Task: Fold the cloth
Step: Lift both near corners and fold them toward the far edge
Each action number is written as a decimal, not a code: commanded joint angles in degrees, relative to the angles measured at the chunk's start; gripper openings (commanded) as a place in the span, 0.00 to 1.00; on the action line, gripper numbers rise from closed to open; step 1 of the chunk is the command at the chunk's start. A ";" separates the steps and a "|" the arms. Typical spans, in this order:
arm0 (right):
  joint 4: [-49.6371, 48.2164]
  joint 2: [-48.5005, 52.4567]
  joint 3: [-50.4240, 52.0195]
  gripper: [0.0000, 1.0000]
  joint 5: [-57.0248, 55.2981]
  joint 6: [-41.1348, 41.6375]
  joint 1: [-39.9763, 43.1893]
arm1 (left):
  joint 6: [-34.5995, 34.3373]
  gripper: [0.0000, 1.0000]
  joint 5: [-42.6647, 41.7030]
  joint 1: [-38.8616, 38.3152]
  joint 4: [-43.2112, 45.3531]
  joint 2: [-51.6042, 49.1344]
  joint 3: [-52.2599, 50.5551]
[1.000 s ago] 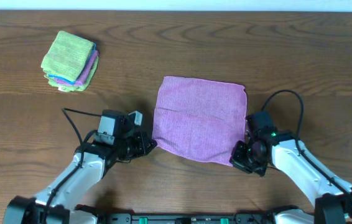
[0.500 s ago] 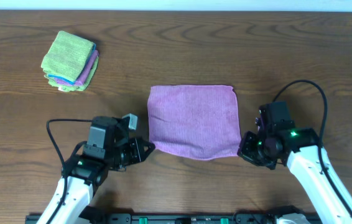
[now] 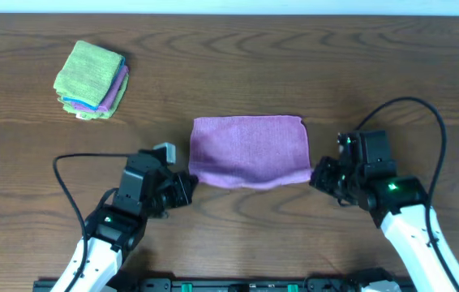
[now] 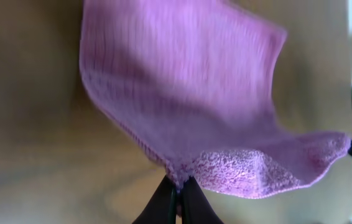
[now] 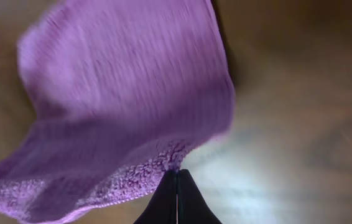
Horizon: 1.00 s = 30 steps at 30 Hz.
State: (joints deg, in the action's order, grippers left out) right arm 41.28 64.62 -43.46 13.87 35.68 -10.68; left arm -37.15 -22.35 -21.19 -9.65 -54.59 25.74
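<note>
The purple cloth (image 3: 250,151) is at the table's middle, its near edge lifted and sagging between my two grippers. My left gripper (image 3: 187,185) is shut on the near left corner; the left wrist view shows its fingers (image 4: 177,186) pinching the cloth (image 4: 182,87). My right gripper (image 3: 317,175) is shut on the near right corner; the right wrist view shows its fingers (image 5: 177,177) pinching the cloth (image 5: 126,81). The far edge still lies on the wooden table (image 3: 392,73).
A stack of folded cloths (image 3: 92,79), green on top with blue and purple below, sits at the far left of the table.
Both grippers have lifted the near corners and carried them away from me toward the far edge. The cloth's visible area has shrunk from a spread square to a shorter band.
</note>
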 commanded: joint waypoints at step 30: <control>-11.80 27.39 -15.82 0.02 -4.83 -0.68 2.32 | 10.23 0.06 -4.92 8.96 2.73 -43.12 27.54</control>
State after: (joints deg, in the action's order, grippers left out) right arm 27.75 91.72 -59.09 9.54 37.78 -7.57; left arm -28.84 -27.73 -12.51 -4.78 -97.34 52.69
